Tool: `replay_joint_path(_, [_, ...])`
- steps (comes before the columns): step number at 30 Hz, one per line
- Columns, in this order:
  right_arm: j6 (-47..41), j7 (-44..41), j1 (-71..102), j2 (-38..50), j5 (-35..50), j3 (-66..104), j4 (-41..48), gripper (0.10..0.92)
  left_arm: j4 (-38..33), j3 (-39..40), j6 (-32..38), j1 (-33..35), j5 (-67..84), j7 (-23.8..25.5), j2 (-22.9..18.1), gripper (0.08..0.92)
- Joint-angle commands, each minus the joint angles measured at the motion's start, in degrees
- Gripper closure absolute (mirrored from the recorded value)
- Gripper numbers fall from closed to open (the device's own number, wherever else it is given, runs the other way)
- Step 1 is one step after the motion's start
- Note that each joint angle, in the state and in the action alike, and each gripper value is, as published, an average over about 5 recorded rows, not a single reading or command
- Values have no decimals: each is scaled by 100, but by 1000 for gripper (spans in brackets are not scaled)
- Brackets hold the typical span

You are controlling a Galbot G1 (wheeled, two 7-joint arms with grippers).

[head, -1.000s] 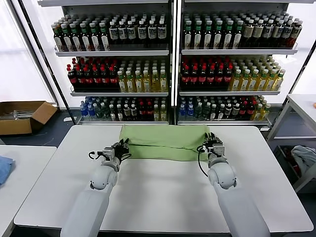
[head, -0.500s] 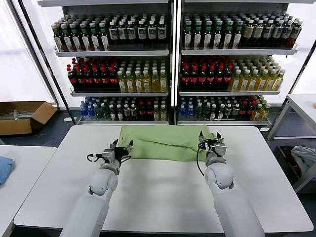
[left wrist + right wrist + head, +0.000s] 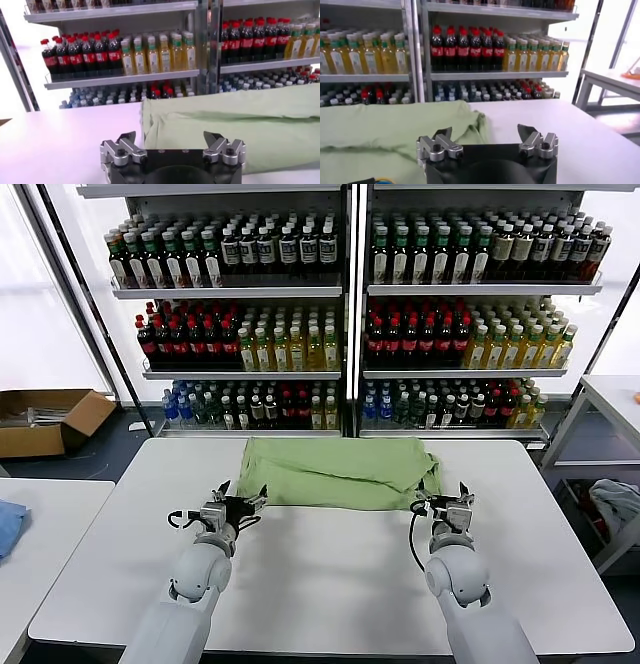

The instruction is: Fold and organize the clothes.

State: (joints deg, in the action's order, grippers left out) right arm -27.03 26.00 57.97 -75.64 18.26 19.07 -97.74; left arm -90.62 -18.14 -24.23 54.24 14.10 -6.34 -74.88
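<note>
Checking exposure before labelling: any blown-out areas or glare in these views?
Head view: windows either side of the shelves are blown white; the shirt is evenly lit. Left wrist view: washed-out white beside the shelving, left pincer clear. Right wrist view: bright window behind the side table, right pincer clear.

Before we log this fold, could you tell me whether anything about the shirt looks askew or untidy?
Slightly. The folded green shirt lies flat, but its right end is bunched and droops past the fold line. Both the left gripper and right gripper are open, clear of it.
</note>
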Motion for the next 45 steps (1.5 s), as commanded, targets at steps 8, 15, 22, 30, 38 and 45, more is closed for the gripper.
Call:
replay_joint_path(8, [-141,88,237,30,41,50,52,203,350,-40,-30,6,1,23,90,177])
replay_joint_path(15, [-130,38,191,-46,119,21,199,273,457,-25,-42,-25,8,34,56,183])
replay_joint_path(22, [-107,47,289,-193,108,28,228,480,460,-2,-70,79,-1,60,50,345])
replay_joint_path(30, [-10,127,423,-262,103,38,150,705,374,42,-69,162,-33,132,29,561])
replay_joint_path(38, [-5,120,669,-232,26,71,-323,907,-18,5,145,534,-206,238,74,813])
replay_joint_path(45, [-74,169,1189,-227,-203,102,-1414,915,-1158,-29,257,1233,-361,247,227,914])
